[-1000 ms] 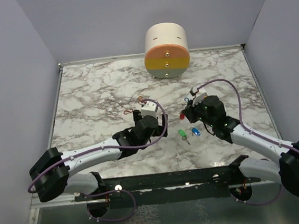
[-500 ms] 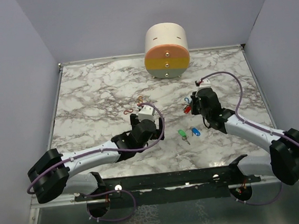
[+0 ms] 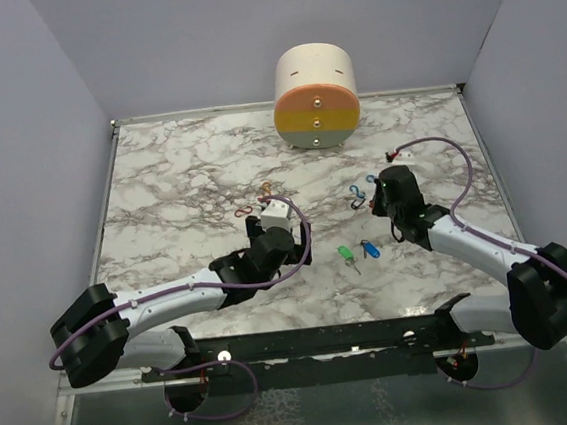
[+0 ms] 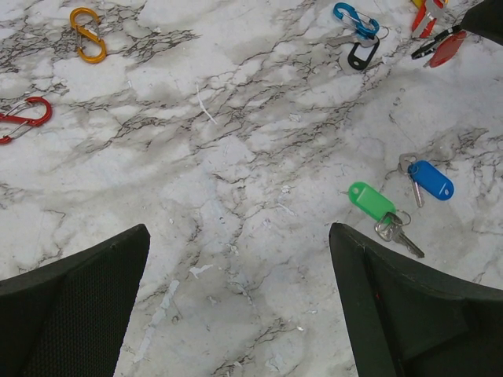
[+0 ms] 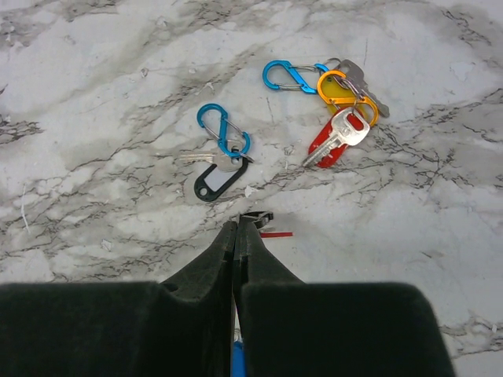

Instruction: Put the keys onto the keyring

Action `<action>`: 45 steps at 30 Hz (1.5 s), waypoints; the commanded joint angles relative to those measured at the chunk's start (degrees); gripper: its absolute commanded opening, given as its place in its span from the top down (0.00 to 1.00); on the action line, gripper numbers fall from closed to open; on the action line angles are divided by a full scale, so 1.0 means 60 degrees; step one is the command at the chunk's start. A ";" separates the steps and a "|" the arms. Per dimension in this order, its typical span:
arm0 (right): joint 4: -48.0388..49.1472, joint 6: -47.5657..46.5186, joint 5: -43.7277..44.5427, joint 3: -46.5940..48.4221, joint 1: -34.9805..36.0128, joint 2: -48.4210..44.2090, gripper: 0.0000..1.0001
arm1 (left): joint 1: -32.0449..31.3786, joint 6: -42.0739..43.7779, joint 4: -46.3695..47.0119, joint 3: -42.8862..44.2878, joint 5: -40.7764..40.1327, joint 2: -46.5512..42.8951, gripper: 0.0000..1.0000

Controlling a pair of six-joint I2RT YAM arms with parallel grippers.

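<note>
A green key (image 4: 371,201) and a blue key (image 4: 431,180) lie side by side on the marble, right of my open left gripper (image 4: 240,232), which has nothing between its fingers. Farther back, a black key (image 5: 214,182) hangs on a blue S-shaped clip keyring (image 5: 224,129). A red key (image 5: 334,141) and a yellow key (image 5: 336,94) sit on an orange clip (image 5: 346,94) linked to another blue clip (image 5: 292,76). My right gripper (image 5: 237,224) is shut just short of the black key, with a thin black clip (image 5: 258,217) pinched edge-on at its tips.
A loose orange clip (image 4: 87,34) and a red clip (image 4: 23,120) lie left of the left gripper (image 3: 278,221). A round pastel drawer unit (image 3: 316,97) stands at the table's back edge. Grey walls close in both sides.
My right arm has swung back and to the right, away from the green and blue keys, and another red tag went with it. The left arm barely shifted.
</note>
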 commanded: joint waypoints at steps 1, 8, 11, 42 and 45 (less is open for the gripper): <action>-0.0101 0.0544 0.0507 -0.0265 -0.0186 -0.0008 0.99 | 0.0014 -0.0073 0.0265 -0.0094 0.0031 -0.0068 0.01; -0.0314 0.1008 0.0602 -0.0677 -0.0360 -0.0367 0.94 | 0.0020 -0.0129 0.0297 -0.0152 0.0084 -0.0024 0.01; -0.0374 0.1059 0.0668 -0.0726 -0.0360 -0.0506 0.74 | 0.0014 -0.0157 0.0288 -0.0167 0.0089 -0.0025 0.01; -0.1698 0.0843 -0.2675 -0.1042 0.1426 -0.0767 0.48 | 0.0693 -0.0144 -0.0326 -0.0061 0.0006 -0.0155 0.01; -0.1999 0.0923 -0.2368 -0.0972 0.1427 -0.0808 0.48 | 0.0716 -0.0157 -0.0346 -0.0079 0.0047 -0.0169 0.01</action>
